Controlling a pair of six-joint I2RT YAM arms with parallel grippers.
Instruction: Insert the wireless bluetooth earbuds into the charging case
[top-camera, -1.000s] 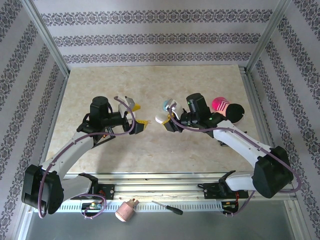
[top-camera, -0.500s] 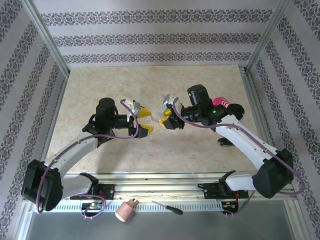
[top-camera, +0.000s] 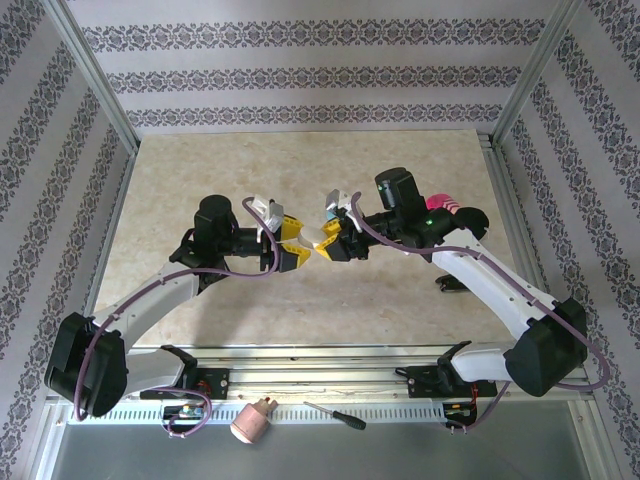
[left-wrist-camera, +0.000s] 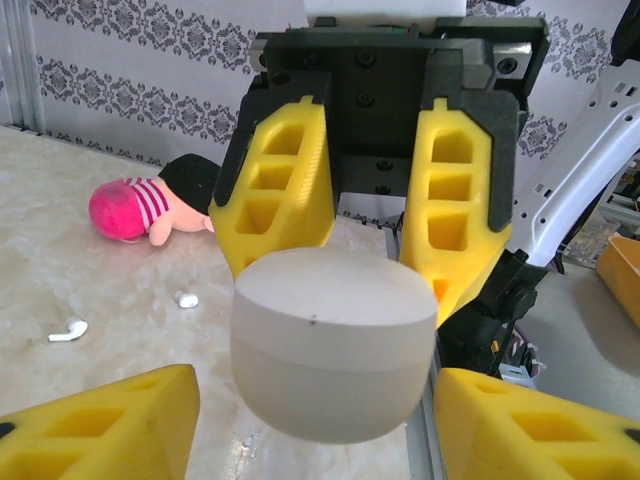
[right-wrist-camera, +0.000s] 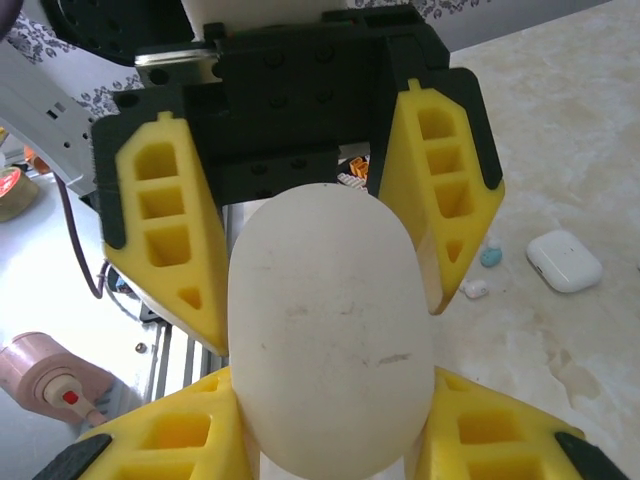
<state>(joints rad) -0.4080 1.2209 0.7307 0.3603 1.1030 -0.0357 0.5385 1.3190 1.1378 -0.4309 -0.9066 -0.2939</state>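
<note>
Both arms meet above the middle of the table (top-camera: 180, 170). The right gripper (right-wrist-camera: 330, 440) has the white charging case (right-wrist-camera: 330, 330) pinched firmly between its yellow fingers, held up off the surface. The left gripper (left-wrist-camera: 320, 430) straddles that same case, jaws half-wide, with a sliver of gap on one side. The earbuds lie loose on the table: two white earbuds (left-wrist-camera: 68, 330) near the pink plush toy (left-wrist-camera: 135, 210) by the right edge, and a blue-green earbud (right-wrist-camera: 491, 255) just beside a second white case (right-wrist-camera: 565, 260).
</note>
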